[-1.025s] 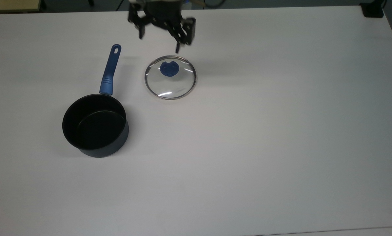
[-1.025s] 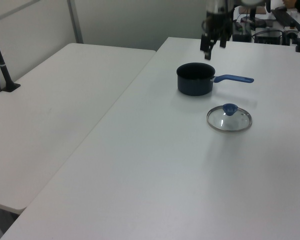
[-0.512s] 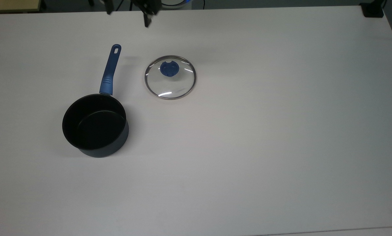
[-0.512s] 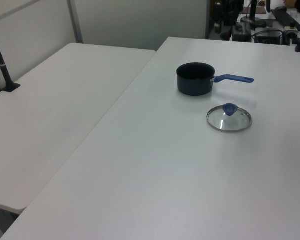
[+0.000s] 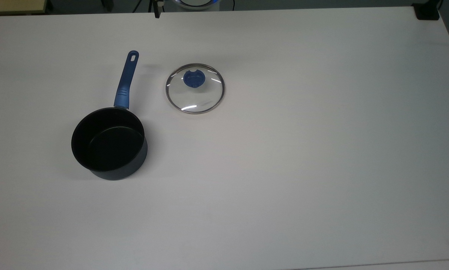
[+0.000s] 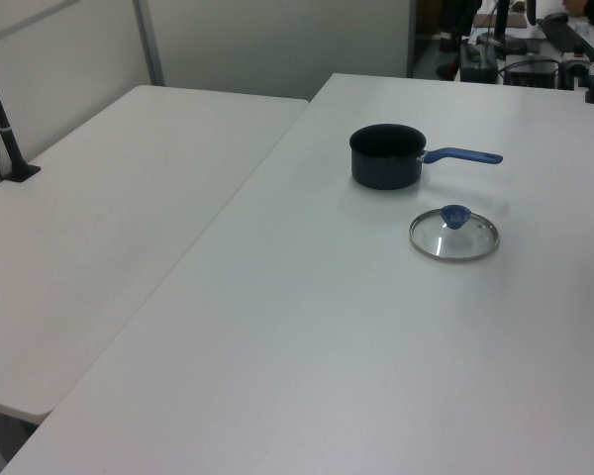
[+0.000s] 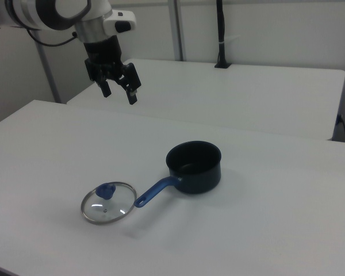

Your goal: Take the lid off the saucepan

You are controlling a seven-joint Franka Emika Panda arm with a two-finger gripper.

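The dark navy saucepan (image 5: 109,143) stands uncovered on the white table, its black inside showing and its long blue handle (image 5: 126,80) pointing to the top view's upper edge. It also appears as the saucepan (image 6: 386,156) and the saucepan (image 7: 194,167). The glass lid (image 5: 195,88) with its blue knob lies flat on the table to the right of the handle in the top view, apart from the pan; likewise the lid (image 6: 453,236) and the lid (image 7: 108,202). My gripper (image 7: 119,90) hangs open and empty, high above the table's far side in the right view.
The white table (image 5: 284,168) stretches wide to the top view's right and bottom. A second white table (image 6: 99,228) adjoins it on the left view's left. A black post (image 7: 220,34) stands on the far table in the right view.
My gripper has risen and pulled away from above the lid, leaving the top view's upper edge. Lid and saucepan have not moved.
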